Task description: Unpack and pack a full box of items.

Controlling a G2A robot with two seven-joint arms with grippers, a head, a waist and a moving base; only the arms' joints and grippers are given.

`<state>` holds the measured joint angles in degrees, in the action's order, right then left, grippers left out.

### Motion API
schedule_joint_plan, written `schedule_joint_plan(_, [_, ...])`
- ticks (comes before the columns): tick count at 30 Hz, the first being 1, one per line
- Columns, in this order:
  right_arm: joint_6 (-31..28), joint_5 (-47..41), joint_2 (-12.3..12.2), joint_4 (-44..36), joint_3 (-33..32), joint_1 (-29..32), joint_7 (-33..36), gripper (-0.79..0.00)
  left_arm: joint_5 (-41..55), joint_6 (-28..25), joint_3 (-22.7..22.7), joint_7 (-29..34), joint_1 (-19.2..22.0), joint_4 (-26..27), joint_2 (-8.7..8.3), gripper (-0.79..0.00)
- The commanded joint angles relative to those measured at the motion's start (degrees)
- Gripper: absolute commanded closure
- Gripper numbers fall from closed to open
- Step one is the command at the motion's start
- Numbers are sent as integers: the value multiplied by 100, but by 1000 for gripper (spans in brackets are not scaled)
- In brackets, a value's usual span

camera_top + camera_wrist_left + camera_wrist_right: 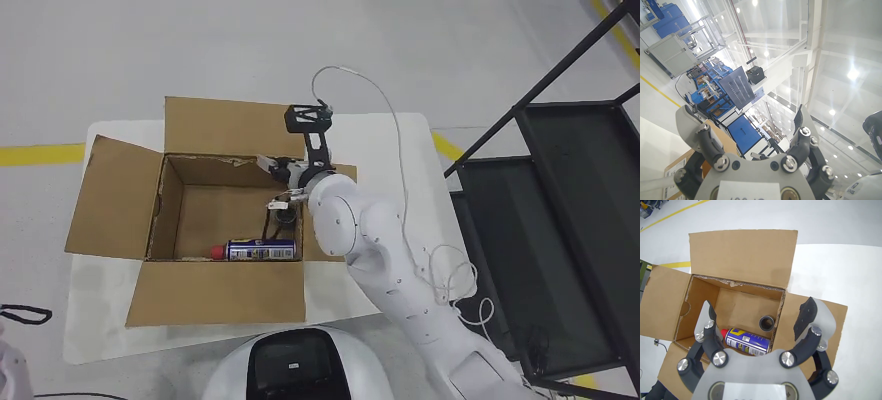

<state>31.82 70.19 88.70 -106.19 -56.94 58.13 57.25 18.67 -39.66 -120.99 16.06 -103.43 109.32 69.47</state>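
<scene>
Now, your right gripper (757, 302) hangs spread and empty over the cardboard box (742, 255). Below, the spray can (747, 341) lies on its side by the near wall: rigid, smooth, probably prone to rolling, so clamp across its mid-body. Beyond sits a dark roll (766, 323). Your left gripper (743, 113) gapes empty, pointing at the ceiling.

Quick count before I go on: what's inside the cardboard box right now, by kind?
Blue spray can: 1
Dark hollow roll: 1
Total: 2
</scene>
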Motion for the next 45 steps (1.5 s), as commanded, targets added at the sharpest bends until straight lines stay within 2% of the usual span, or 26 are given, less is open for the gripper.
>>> schedule_joint_plan(1, [-16, -9, 31, 133, 113, -89, -36, -785, 0, 0, 0, 0, 0, 0, 0, -785])
schedule_joint_plan(19, [113, -350, 300, 1369, 723, -651, 411, -785, 0, 0, 0, 0, 0, 0, 0, -785])
schedule_joint_plan(33, [-256, -545, 471, 1899, 1080, -967, 705, -785, 0, 0, 0, 0, 0, 0, 0, -785])
schedule_joint_plan(41, [11, -373, 584, 2632, 1231, -1423, 1490, -785, 0, 0, 0, 0, 0, 0, 0, -785])
schedule_joint_plan(45, [-230, -400, 649, 3151, 1162, -1683, 1753, -785, 0, 0, 0, 0, 0, 0, 0, -785])
